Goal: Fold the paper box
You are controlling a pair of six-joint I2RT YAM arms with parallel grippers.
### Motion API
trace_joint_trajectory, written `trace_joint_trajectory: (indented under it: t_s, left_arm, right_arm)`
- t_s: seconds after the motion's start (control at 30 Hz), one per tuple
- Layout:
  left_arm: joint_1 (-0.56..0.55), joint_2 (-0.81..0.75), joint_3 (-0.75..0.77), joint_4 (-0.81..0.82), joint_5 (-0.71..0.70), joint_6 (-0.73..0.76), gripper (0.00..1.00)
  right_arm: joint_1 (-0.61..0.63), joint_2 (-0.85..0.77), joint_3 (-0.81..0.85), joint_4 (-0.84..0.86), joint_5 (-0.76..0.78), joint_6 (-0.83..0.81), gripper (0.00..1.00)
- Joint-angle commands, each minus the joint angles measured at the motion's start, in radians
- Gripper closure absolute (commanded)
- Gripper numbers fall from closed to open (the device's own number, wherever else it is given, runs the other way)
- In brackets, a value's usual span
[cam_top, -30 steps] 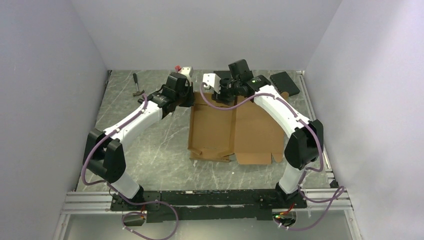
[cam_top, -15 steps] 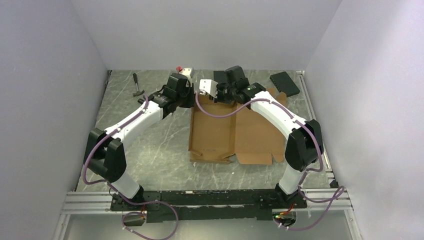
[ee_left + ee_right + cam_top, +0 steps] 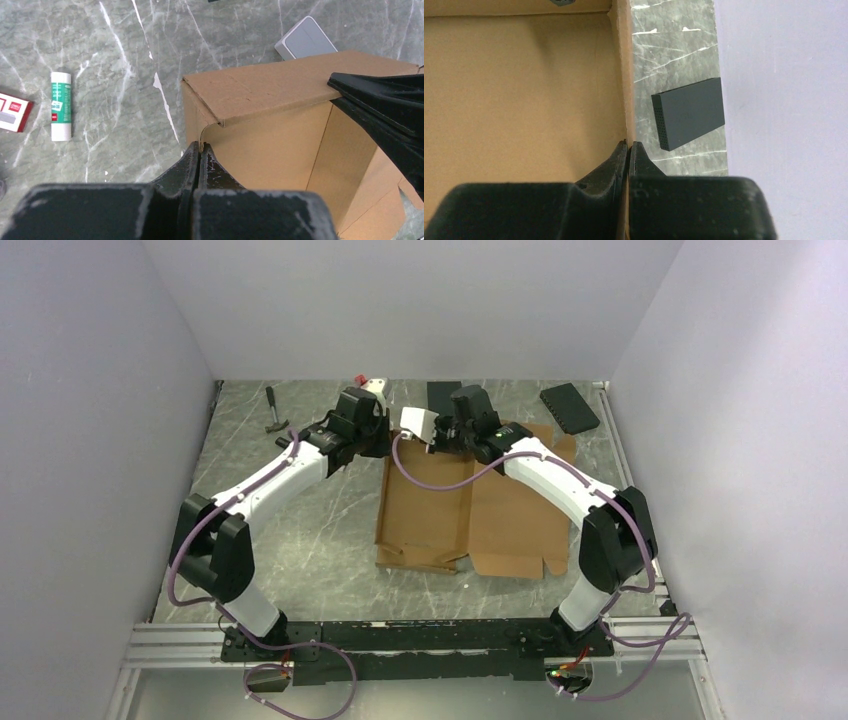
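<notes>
A glue stick [image 3: 61, 106] lies beside a red box [image 3: 11, 111].

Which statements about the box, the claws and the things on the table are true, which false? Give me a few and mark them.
1. The left claw is shut on a wall of the paper box. True.
2. The right claw hangs open above the box. False: it is shut on the box's edge.
3. A glue stick lies on the table, apart from the box. True.
4. The black slab lies inside the box. False: it lies on the table outside it.
</notes>
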Motion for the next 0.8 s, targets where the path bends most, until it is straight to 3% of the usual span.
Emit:
trace_joint_trajectory:
  t_s: [0.0,0.33,0.67,0.77]
  left_arm:
    - [-0.010,0.002,0.015,0.100,0.086,-0.012,1.00]
    - [-0.010,0.056,0.055,0.103,0.221,-0.010,1.00]
    - [0.006,0.154,0.092,0.055,0.217,-0.026,1.00]
    - [0.015,0.169,0.094,0.057,0.217,-0.035,1.00]
  right_arm:
    - [0.013,-0.034,-0.035,0.035,-0.008,0.042,1.00]
    - [0.014,0.011,-0.023,0.009,-0.050,0.093,1.00]
    - [0.004,0.092,-0.059,0.069,0.035,0.148,1.00]
    - [-0.004,0.106,-0.059,0.075,0.045,0.153,0.94]
